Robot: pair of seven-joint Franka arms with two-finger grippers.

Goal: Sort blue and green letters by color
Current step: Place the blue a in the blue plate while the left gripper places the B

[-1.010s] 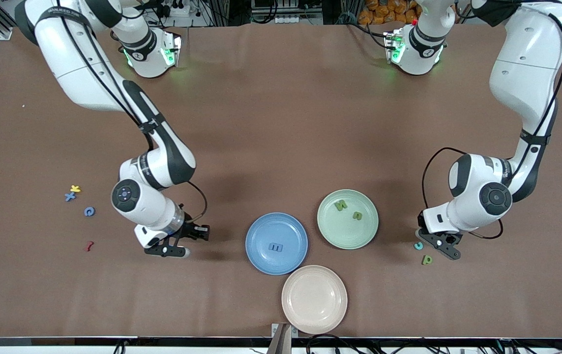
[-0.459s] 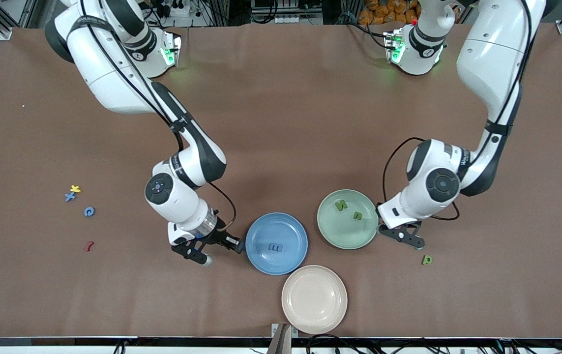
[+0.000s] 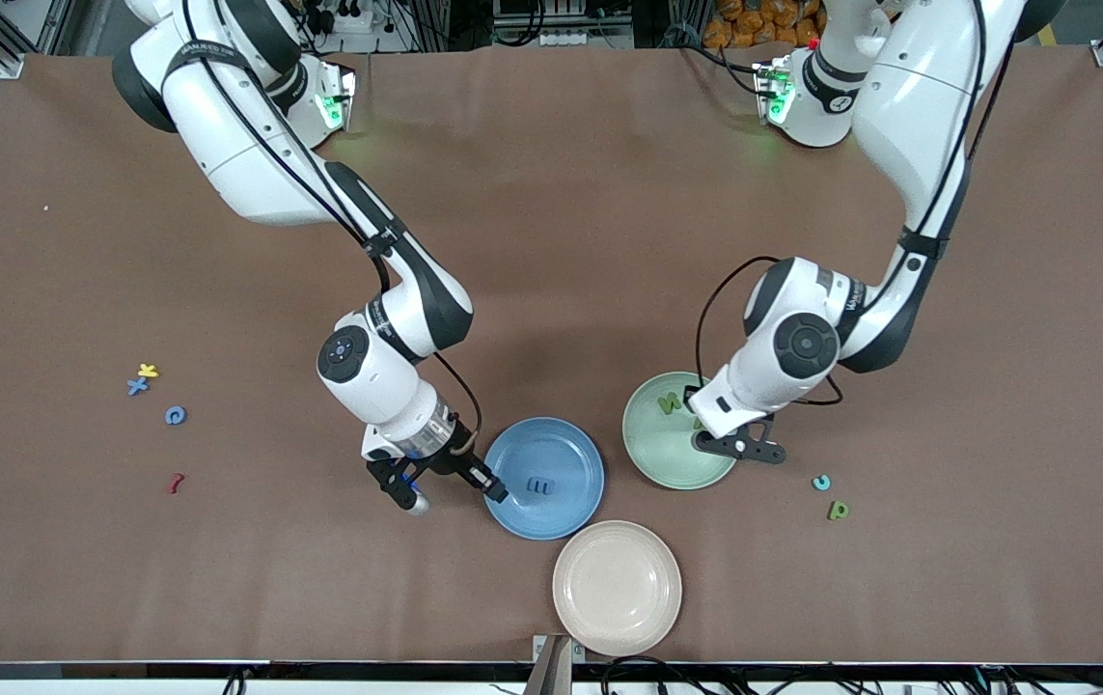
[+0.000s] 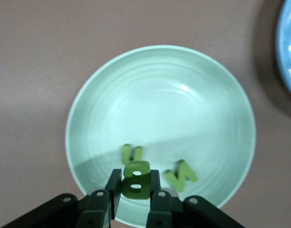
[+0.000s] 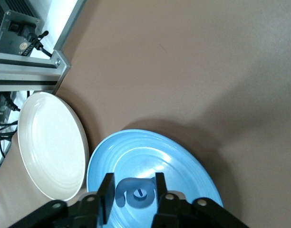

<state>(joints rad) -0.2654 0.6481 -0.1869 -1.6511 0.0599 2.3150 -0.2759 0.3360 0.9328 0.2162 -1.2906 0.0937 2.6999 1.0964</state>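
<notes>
My right gripper (image 3: 454, 483) hangs over the rim of the blue plate (image 3: 561, 444), shut on a blue letter (image 5: 134, 192). A blue E (image 3: 540, 486) lies in that plate. My left gripper (image 3: 742, 449) is over the edge of the green plate (image 4: 160, 95), shut on a green letter (image 4: 136, 179) that stands upright between its fingers. Two more green letters (image 4: 131, 153) (image 4: 182, 175) lie in the green plate. A blue x (image 3: 137, 386) and a blue c (image 3: 175, 415) lie toward the right arm's end. A green p (image 3: 839, 510) lies toward the left arm's end.
An empty beige plate (image 3: 617, 587) sits nearest the front camera, touching the blue plate. A yellow letter (image 3: 148, 370) and a red squiggle (image 3: 176, 482) lie by the blue x and c. A teal letter (image 3: 820, 482) lies beside the green p.
Both arms have swung inward to the plates. The right gripper carried its blue letter to the blue plate's rim. The left gripper left the teal and p letters and reached the green plate.
</notes>
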